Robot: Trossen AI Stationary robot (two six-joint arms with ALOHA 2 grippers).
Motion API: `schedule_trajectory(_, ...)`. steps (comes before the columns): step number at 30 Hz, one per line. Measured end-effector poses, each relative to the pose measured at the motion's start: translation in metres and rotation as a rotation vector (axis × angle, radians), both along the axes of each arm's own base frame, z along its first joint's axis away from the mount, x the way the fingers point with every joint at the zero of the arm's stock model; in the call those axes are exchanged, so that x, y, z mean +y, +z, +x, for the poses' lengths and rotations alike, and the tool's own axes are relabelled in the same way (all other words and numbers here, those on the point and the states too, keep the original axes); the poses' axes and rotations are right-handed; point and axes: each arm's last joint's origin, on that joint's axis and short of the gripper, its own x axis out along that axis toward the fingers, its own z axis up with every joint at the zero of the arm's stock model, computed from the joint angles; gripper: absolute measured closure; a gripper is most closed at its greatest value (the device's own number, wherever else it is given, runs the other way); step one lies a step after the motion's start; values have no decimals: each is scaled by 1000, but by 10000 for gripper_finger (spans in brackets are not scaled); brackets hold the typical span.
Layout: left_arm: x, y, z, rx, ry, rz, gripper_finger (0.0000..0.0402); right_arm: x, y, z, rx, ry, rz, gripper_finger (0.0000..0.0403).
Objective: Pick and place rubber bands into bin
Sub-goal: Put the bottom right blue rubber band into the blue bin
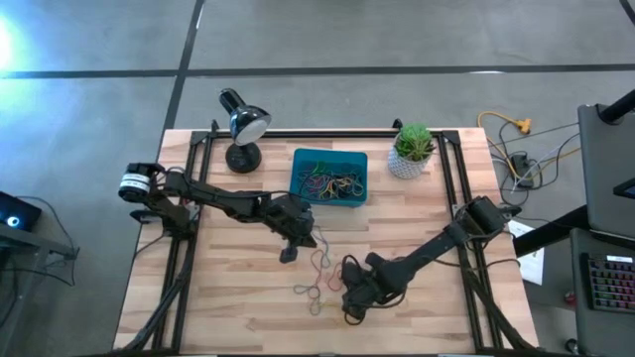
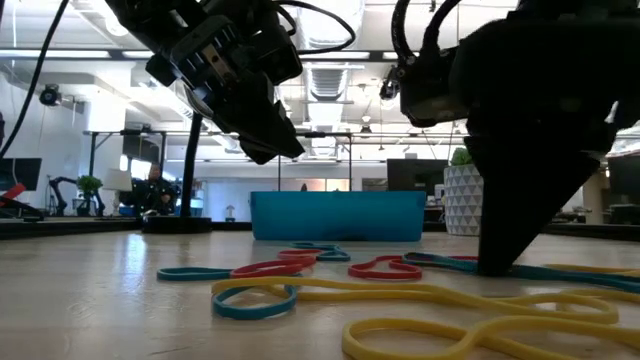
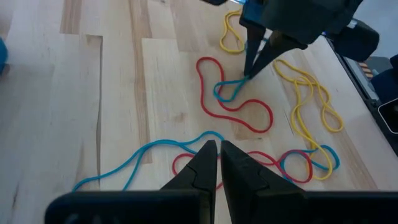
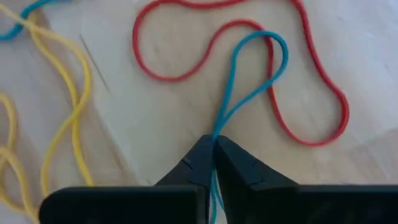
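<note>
Several rubber bands [image 1: 316, 278] in red, blue and yellow lie loose on the wooden table, between the arms. More of them sit inside the teal bin [image 1: 330, 178], which stands at the far side and shows in the low view as the bin [image 2: 338, 216]. My right gripper [image 4: 213, 144] is down at table level, shut on a blue band [image 4: 261, 62]; the left wrist view also shows this right gripper [image 3: 250, 73]. My left gripper [image 3: 218, 152] hangs shut and empty above the bands, left of the right one and raised off the table [image 2: 270, 150]. My right gripper pinches the blue band near the middle of its length, between the two fingertips. The fingers come from above, pointing down. The rest of the loop lies slack on the table and crosses over a red band [image 4: 186, 74].
A black desk lamp [image 1: 242, 124] stands left of the bin and a white plant pot [image 1: 411, 154] right of it. Black frame rails [image 1: 189, 198] run along both table sides. Yellow bands [image 3: 311, 99] lie just beyond the right gripper.
</note>
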Motion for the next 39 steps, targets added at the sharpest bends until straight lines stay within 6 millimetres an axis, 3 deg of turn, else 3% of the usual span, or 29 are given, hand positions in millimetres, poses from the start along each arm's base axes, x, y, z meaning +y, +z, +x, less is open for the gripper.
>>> schedule_trajectory(5,0,0,0,0,0,-1,396,-1,16,-3,-25,49,18,395)
schedule_trajectory(13,0,0,0,-4,-3,4,396,-5,63,-9,-158,132,44,395)
schedule_trajectory(19,0,0,0,-5,-4,4,396,-19,93,-12,-259,127,-17,395)
schedule_trajectory(29,0,0,0,1,2,-2,396,-70,121,-17,-238,79,-192,395)
schedule_trajectory(39,0,4,-1,2,24,-32,396,-148,136,-16,-133,37,-359,395)
